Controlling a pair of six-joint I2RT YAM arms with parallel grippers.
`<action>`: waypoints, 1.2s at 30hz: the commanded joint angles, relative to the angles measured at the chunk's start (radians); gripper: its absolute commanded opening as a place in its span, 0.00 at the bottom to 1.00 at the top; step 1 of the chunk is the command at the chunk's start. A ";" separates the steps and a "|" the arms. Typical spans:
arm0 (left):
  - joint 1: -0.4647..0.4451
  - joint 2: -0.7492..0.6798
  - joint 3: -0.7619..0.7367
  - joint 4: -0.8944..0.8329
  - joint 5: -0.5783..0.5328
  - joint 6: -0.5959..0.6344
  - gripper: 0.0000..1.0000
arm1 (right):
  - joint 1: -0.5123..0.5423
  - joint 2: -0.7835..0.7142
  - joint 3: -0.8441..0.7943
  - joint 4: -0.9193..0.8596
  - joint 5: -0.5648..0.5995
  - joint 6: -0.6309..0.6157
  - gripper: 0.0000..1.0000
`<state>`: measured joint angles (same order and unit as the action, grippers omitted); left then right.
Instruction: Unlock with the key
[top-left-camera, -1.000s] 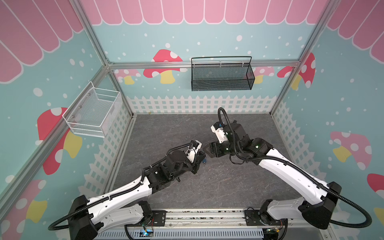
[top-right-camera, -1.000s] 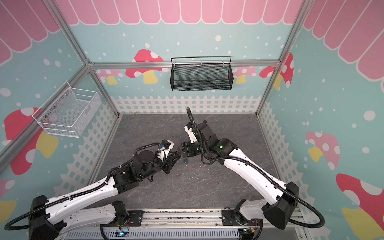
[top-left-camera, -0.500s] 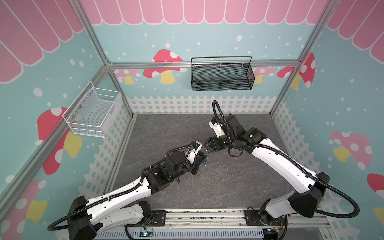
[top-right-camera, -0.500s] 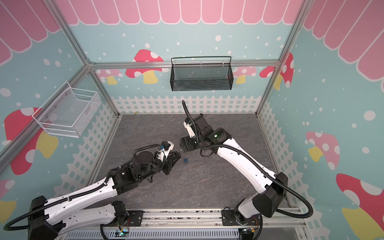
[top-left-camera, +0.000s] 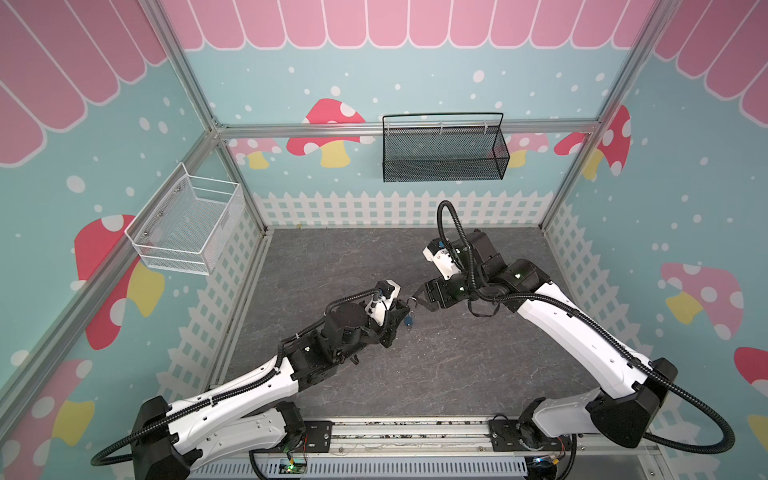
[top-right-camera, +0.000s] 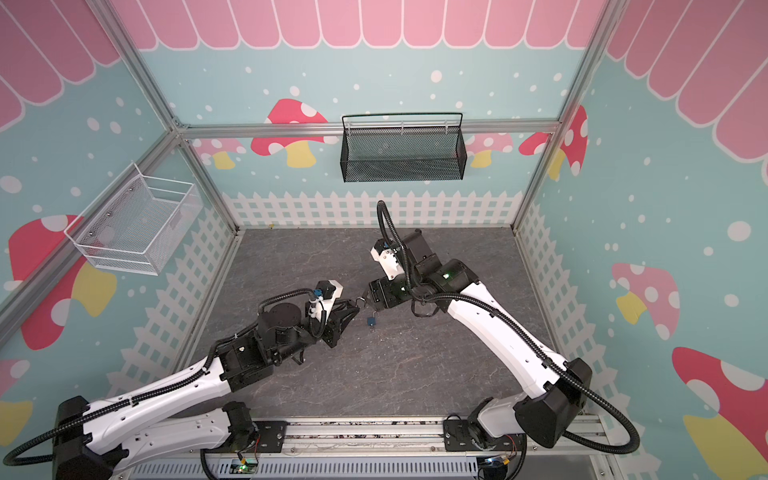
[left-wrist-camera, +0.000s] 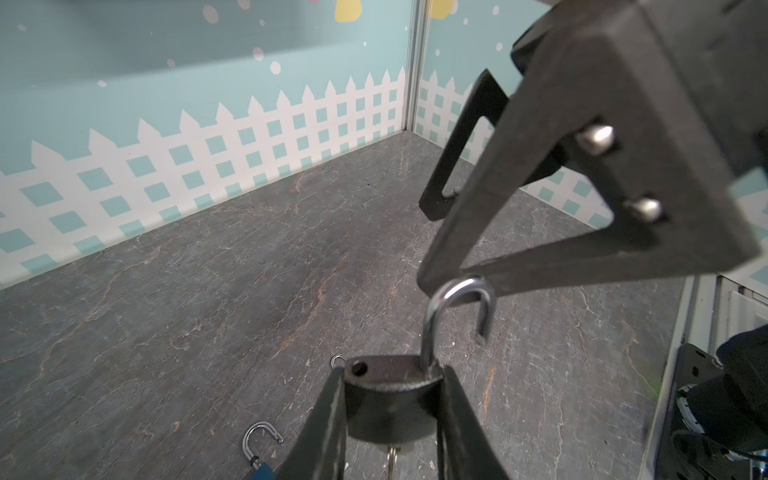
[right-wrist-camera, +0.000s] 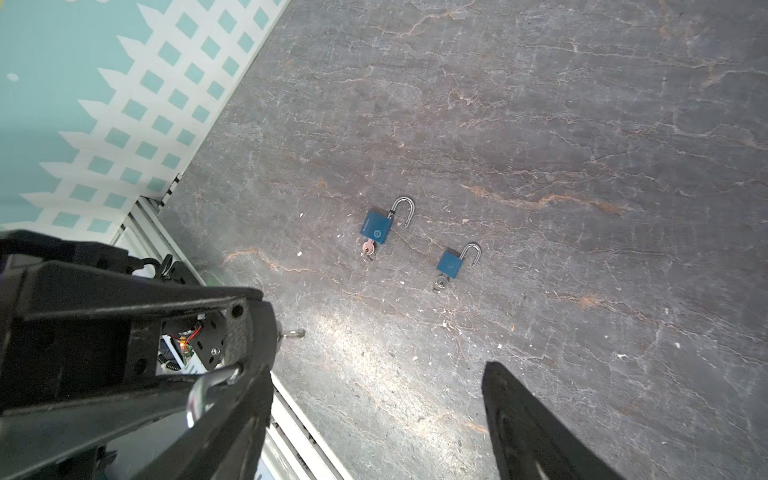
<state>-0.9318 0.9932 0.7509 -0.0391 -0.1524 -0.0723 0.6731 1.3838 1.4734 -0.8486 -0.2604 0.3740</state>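
The left arm (top-left-camera: 249, 397) and right arm (top-left-camera: 569, 332) had white shells, black joints and black ribbed cables (top-left-camera: 446, 203); 2 silver screws (left-wrist-camera: 596, 139) dotted matte-black jaws.

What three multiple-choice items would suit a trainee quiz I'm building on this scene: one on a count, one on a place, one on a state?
1. How many blue padlocks lie on the table in the right wrist view?
A. one
B. two
C. four

2. Where is the dark padlock?
A. flat on the table
B. nowhere in view
C. in the left gripper

3. How does the dark padlock's shackle stand?
A. swung open, one leg free
B. locked shut
C. missing

Key:
1 B: the right wrist view shows two blue bodies apart on the table.
2 C: the left wrist view shows its body clamped between the two fingers.
3 A: one shackle leg hangs clear of the body and its hole is bare.
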 joint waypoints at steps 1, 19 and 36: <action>-0.002 -0.006 -0.002 0.023 -0.037 0.004 0.00 | -0.012 -0.017 -0.028 0.015 -0.029 -0.017 0.82; -0.159 0.185 0.124 -0.605 -0.225 -0.904 0.00 | -0.278 -0.133 -0.391 0.236 0.003 0.117 0.84; -0.239 0.573 0.214 -0.715 -0.158 -1.244 0.00 | -0.352 -0.145 -0.593 0.456 -0.034 0.191 0.84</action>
<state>-1.1778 1.5448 0.9279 -0.7315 -0.2813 -1.2411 0.3328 1.2453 0.8940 -0.4374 -0.2821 0.5522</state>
